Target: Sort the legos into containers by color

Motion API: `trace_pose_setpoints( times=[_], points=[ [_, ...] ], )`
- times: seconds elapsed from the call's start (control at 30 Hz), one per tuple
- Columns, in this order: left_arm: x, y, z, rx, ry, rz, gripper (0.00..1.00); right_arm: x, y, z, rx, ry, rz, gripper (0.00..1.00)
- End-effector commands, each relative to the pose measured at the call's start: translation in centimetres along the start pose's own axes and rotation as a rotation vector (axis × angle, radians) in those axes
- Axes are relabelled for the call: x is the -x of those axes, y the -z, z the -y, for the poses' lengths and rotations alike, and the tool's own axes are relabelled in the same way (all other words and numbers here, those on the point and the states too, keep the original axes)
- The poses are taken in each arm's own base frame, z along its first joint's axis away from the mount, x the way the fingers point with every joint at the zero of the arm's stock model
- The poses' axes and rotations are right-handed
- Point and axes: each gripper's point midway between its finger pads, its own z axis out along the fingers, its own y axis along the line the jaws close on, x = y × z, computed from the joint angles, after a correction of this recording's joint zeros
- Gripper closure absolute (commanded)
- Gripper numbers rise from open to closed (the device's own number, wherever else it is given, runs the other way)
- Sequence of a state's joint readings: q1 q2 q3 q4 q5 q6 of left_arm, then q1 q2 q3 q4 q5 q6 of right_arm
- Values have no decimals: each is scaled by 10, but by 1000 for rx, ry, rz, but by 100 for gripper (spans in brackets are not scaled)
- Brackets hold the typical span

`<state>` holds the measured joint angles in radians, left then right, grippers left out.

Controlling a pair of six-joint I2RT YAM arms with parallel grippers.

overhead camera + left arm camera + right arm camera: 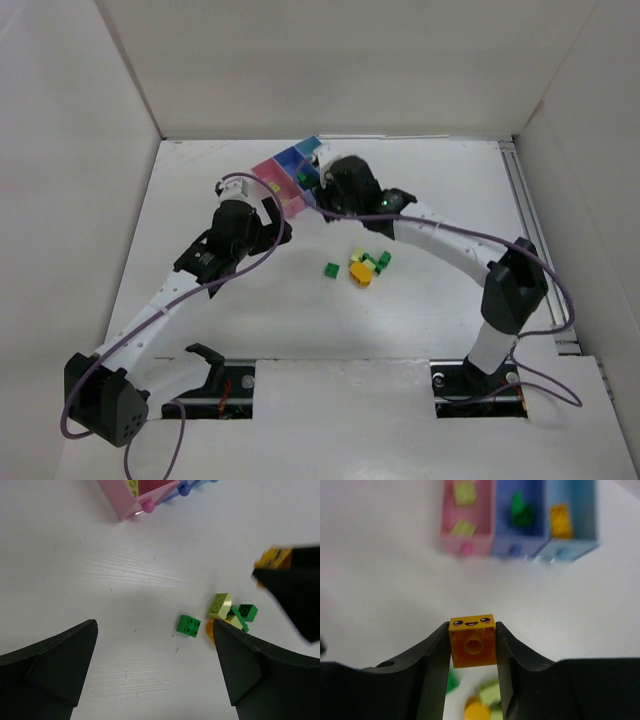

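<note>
Right gripper: clenched on a small orange-yellow plastic brick with a smiling face on its upper edge. The brick sits square between both fingers, low centre of the right wrist view, and looks lifted off the white worktop.
Left gripper: released, fingers spread wide, nothing between them, hovering over bare worktop.
Containers: a joined row across the top of the right wrist view. The translucent pink plastic bin on the left holds two pale yellow-green bricks. The purple-blue plastic bin in the middle holds a dark green brick. The light blue plastic bin on the right holds a second orange-yellow piece.
Step in hand: judged to be carrying the held brick to the light blue bin, where its colour already lies.
Doing it well: that bin stands up and to the right of the brick in the wrist view, so the gripper should drift right until the brick is centred over the light blue opening, not the adjoining purple-blue one. It should come low over the rim before letting go — a brick this light would likely bounce out from a height.
Hazard: in the top view the left arm lies just beside the pink end of the row, so the approach is best kept to the blue end.
Left to sort: a loose pile at the centre of the top view — dark green, pale yellow-green and orange-yellow pieces close together.
</note>
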<state>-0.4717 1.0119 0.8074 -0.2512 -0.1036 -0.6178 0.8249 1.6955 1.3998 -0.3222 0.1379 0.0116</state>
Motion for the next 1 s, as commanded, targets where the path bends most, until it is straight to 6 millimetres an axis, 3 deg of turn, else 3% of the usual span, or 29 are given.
trace_pose_setpoints(
  times=[0.0,0.07,0.1,0.13,0.17,0.2,0.23,0.3,0.33,0.37,0.43,0.47,0.67,0.7,0.77,0.83,0.97],
  points=[
    [24,2,16,-34,-44,58,0,77,-25,48,-62,20,172,69],
    [23,-4,17,-24,-47,45,0,97,-40,66,-86,22,201,69],
    [25,-5,18,-25,-56,47,0,132,-37,84,-104,4,275,69],
    [27,-6,20,-25,-56,47,0,120,-65,90,-99,1,235,69],
    [22,-12,18,-17,-72,22,0,124,-74,98,-101,-5,236,69],
    [19,-15,17,-10,-74,12,0,148,-72,113,-116,-16,291,69],
    [20,-17,21,-26,-85,8,0,133,-97,121,-124,-21,257,69],
    [14,-24,29,-62,-100,-26,0,135,-110,137,-127,-40,266,69],
    [15,-27,33,-85,-114,-25,0,148,-111,138,-130,-40,300,69],
    [13,-29,36,-101,-124,-34,0,138,-128,146,-138,-45,286,69],
    [11,-36,41,-124,-139,-49,0,147,-136,148,-142,-43,324,68],
    [9,-39,42,-131,-152,-57,0,139,-150,148,-141,-44,313,66],
    [-1,-58,44,-131,-177,-111,0,127,-171,155,-149,-48,306,53],
    [-7,-62,43,-135,-188,-136,0,127,-171,156,-158,-50,306,43],
    [-10,-64,46,-152,-199,-156,0,118,-175,156,-156,-50,284,33],
    [-16,-66,46,-162,-199,-179,0,129,-164,157,-166,-61,313,23],
    [-33,-68,58,-204,-230,-226,1,139,-145,159,-178,-63,331,15]
  ],
)
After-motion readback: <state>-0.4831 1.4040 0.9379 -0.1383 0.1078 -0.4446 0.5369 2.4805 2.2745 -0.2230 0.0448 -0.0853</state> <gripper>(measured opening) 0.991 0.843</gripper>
